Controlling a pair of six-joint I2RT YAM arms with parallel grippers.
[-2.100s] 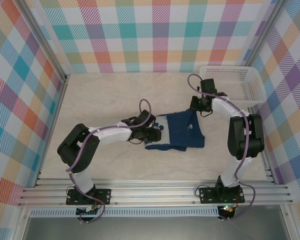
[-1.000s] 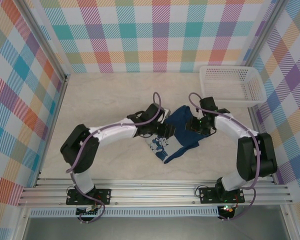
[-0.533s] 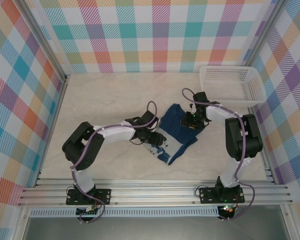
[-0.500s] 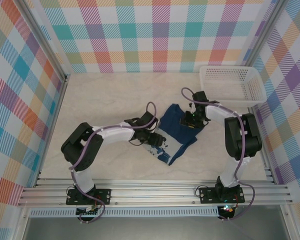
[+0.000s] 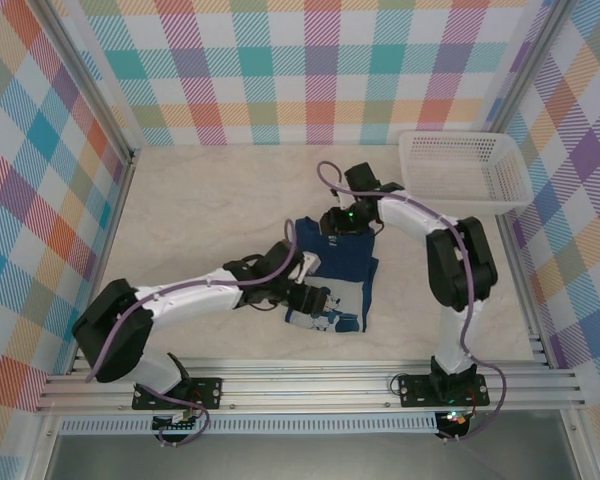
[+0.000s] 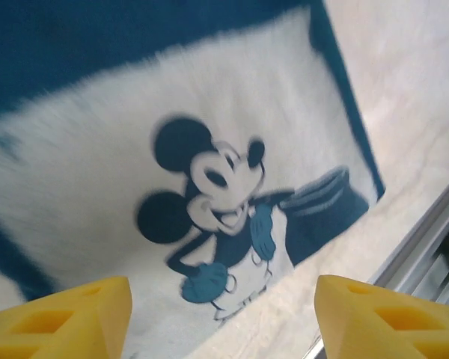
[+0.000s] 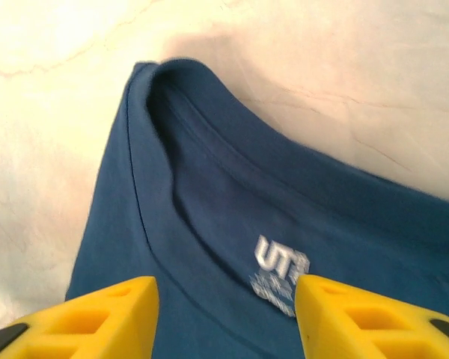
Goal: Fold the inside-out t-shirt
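The navy t-shirt (image 5: 346, 268) lies folded small near the middle of the worktop (image 5: 210, 200), its white Mickey Mouse print (image 6: 209, 202) at the 6 o'clock end and its collar (image 7: 157, 224) at 12 o'clock. The left gripper (image 6: 228, 318) is over the print with its jaws spread wide, gripping nothing. The right gripper (image 7: 224, 314) is over the collar's white label (image 7: 280, 273), also wide open and empty. A white basket (image 5: 460, 134) sits at 2 o'clock.
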